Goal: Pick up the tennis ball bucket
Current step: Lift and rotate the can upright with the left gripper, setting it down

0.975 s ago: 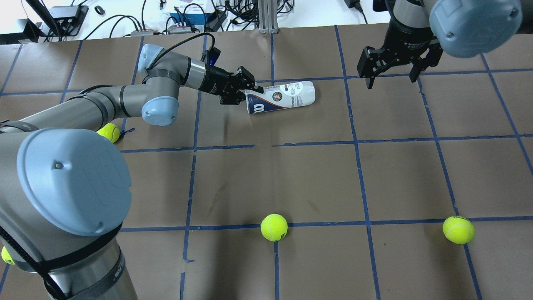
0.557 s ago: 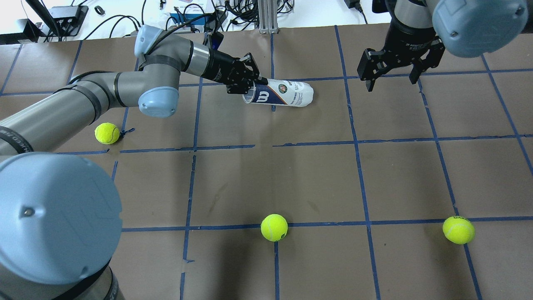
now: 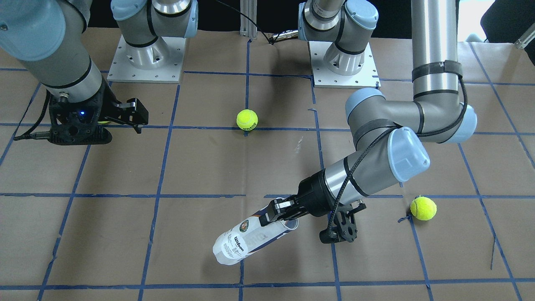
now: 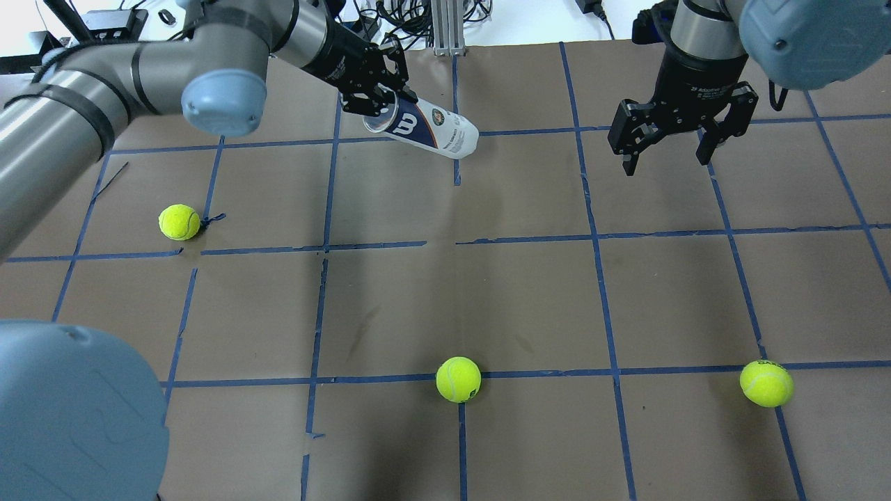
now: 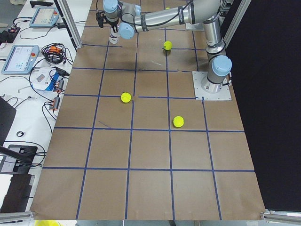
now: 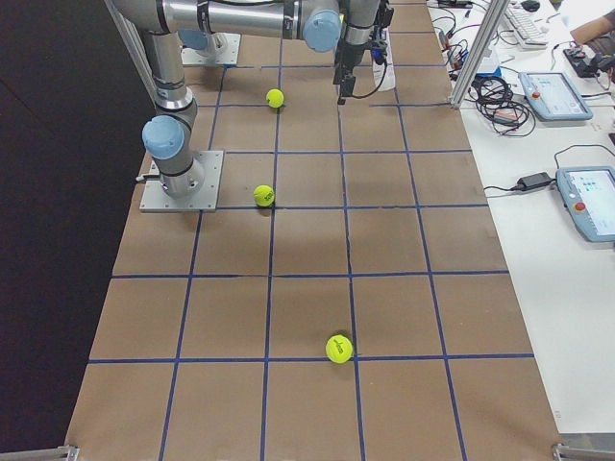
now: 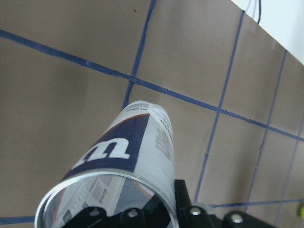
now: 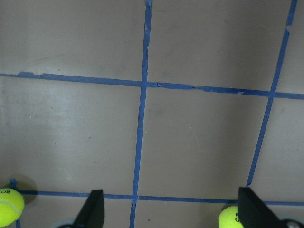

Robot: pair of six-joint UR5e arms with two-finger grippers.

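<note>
Tennis ball bucket (image 4: 431, 132) slanted down from left gripper (image 4: 384, 103), far centre-left; right gripper (image 4: 666, 163) stood to its right; tennis balls (image 4: 458, 379) lay nearer.

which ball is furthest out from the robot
The left ball, alone a grid row further out. The middle ball and right ball lie along one tape line nearer the robot.

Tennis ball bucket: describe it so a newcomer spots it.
On the brown gridded table, follow the left arm to its left gripper at the far side. It pinches the open rim of the tennis ball bucket: a slim, tilted clear cylinder with a white and navy Wilson label, unlike the round yellow-green tennis balls lying loose.
</note>
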